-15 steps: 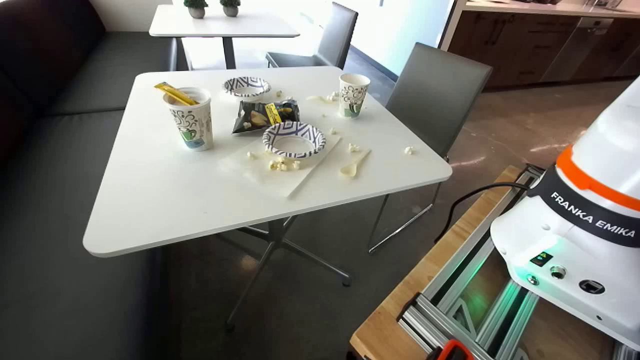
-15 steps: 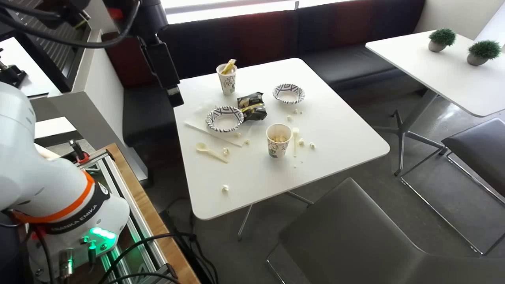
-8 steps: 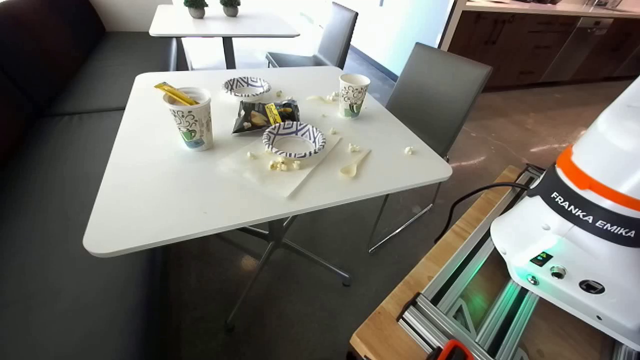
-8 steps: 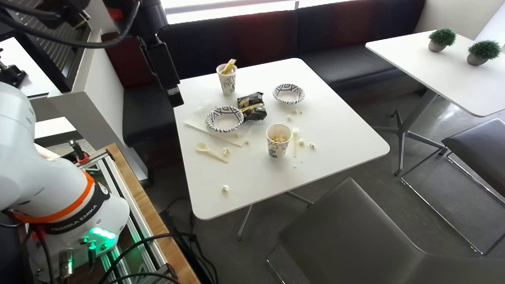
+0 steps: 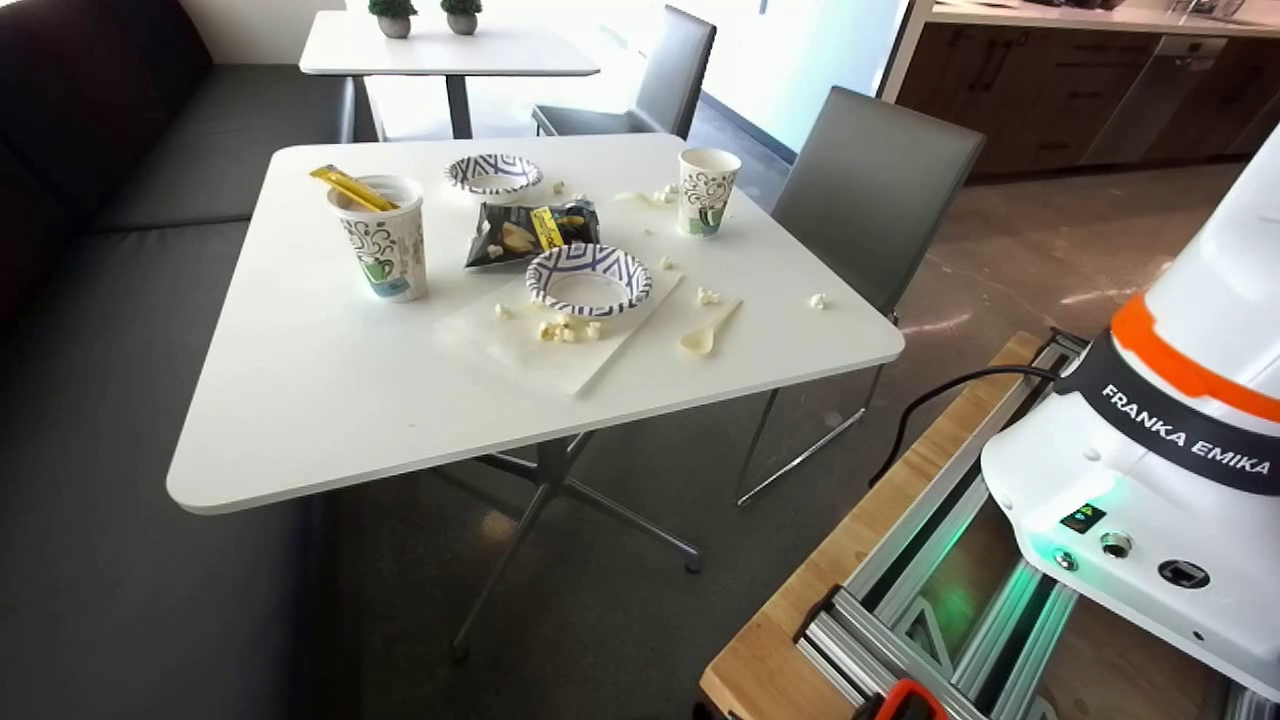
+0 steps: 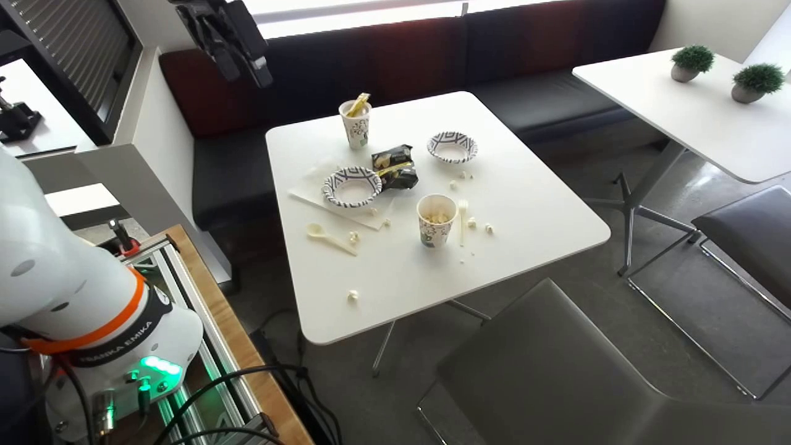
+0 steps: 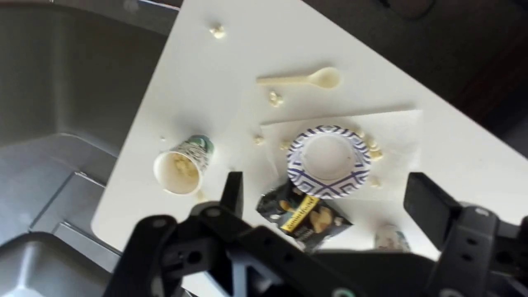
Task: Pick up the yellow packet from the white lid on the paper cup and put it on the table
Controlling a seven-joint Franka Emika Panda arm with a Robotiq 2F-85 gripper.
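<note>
Premises: a break or dining area with kitchen fittings; whether it belongs to an office cannot be determined. A square white table [image 5: 300, 400], metal-legged, has a dark padded banquette [image 5: 120, 320] along one edge, running past the corner, and a grey chair [image 5: 870, 200] at the opposite edge. Outward of the chair's edge, dark cabinets [image 5: 980, 100] run beneath a pale counter [image 5: 1130, 18], with an appliance front [image 5: 1150, 105] among them. Off an adjoining edge, a second white table [image 5: 535, 52] carries potted plants [image 6: 692, 59]. Disposable bowls [image 5: 588, 285], a snack bag [image 5: 520, 235] and popcorn [image 5: 563, 330] lie within the edges.
</note>
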